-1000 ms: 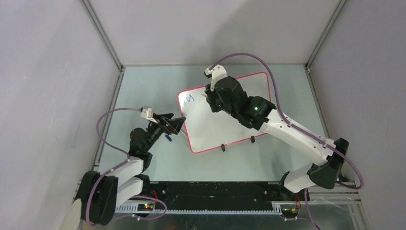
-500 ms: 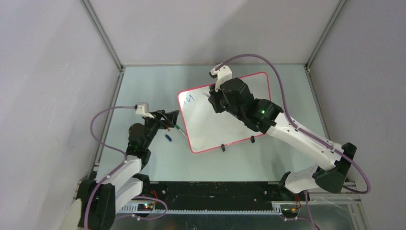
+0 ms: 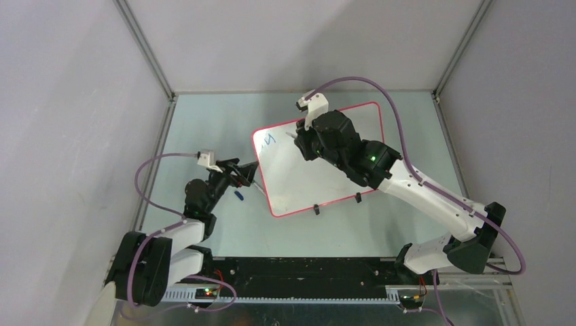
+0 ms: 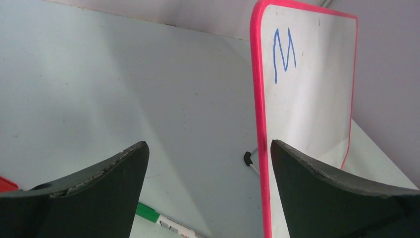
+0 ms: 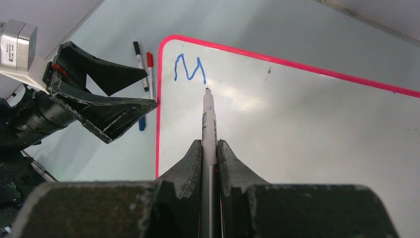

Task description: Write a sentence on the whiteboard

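Note:
The whiteboard (image 3: 299, 185) lies tilted on the table, white with a pink frame. Of the sentence, only a blue "M" (image 3: 270, 140) stands in its far left corner, also clear in the left wrist view (image 4: 284, 53) and the right wrist view (image 5: 189, 68). My right gripper (image 5: 210, 144) is shut on a white marker (image 5: 208, 121), whose tip sits just right of and below the "M". My left gripper (image 4: 208, 146) is open and holds nothing. It sits at the board's left edge (image 4: 259, 124), with the pink frame just inside its right finger.
A black marker (image 5: 139, 64) and a red marker (image 5: 150, 74) lie on the table left of the board, with a blue cap (image 3: 239, 195) near them. A green-capped marker (image 4: 148, 212) lies under my left gripper. Two black clip feet (image 3: 316, 209) sit on the board's near edge.
My right gripper has barely moved and still holds the marker by the "M". My left gripper shifted left, then came back to the board's left edge, still open.

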Robot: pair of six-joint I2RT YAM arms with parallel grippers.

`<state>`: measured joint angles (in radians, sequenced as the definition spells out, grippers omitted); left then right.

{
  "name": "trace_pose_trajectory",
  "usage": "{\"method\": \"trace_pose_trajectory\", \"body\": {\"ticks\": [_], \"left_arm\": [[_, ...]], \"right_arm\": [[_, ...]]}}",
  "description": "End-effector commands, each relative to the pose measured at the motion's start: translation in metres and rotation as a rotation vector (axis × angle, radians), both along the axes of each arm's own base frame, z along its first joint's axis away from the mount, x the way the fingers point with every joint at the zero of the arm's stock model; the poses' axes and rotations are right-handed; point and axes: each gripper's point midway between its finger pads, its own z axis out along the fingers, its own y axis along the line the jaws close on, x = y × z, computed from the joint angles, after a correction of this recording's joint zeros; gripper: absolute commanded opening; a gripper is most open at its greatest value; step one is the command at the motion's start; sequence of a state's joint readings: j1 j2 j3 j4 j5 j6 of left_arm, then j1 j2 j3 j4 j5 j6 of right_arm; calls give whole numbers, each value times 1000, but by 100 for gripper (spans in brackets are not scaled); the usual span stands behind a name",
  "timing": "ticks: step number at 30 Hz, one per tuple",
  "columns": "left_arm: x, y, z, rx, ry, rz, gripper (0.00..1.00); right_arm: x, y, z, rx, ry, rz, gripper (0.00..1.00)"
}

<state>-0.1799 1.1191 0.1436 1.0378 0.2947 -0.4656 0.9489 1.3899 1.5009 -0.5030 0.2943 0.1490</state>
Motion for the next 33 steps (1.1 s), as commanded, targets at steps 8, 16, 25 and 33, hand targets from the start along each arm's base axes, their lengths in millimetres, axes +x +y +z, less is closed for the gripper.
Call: {"method": "trace_pose_trajectory", "body": {"ticks": [8,16,25,33], "left_arm": [[-11,-2,28,-57,-152,-27,99],[-9,-34,33,-100,-161,-231,92],[-3,-57,29,-140,-101,-381,58],[-3,-61,27,-148,-82,-415,44]], "right_arm": [[4,3,8,41,-12,12,0],[7,8,1,34,2,18,0],[9,15,2,41,3,28,0],[13,24,-7,21,26,40,0]]}}
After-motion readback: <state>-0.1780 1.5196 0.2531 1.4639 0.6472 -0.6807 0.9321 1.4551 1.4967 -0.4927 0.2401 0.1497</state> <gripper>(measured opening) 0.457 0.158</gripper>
